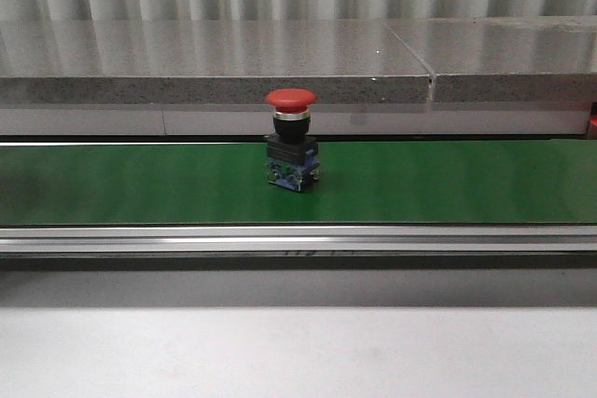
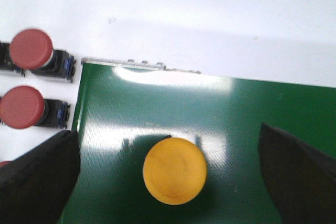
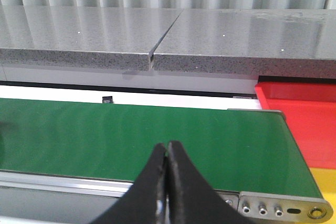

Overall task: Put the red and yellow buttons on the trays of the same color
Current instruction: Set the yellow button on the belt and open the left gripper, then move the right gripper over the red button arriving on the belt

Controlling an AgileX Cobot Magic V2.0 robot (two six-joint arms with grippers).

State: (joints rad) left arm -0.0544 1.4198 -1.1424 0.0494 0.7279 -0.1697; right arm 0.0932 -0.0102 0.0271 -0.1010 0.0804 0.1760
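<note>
Right gripper (image 3: 167, 153): fingers pressed together, holding nothing, over the near edge of the green belt (image 3: 131, 135).
Left gripper (image 2: 168, 177): fingers spread wide on either side of the yellow button (image 2: 175, 170), not touching it.
Yellow button: stands on the belt near its end edge.
Red button (image 1: 291, 137): upright mid-belt in the front view.
Spare red buttons (image 2: 31, 51): lying on white surface beside the belt end.
Red tray (image 3: 304, 114): beyond the belt's other end.
Yellow tray (image 3: 326, 182): nearer, adjoining the red tray.

Glossy green belt (image 1: 140, 184), speckled polished stone ledge (image 1: 187, 62), brushed metal rail (image 1: 280, 238)
</note>
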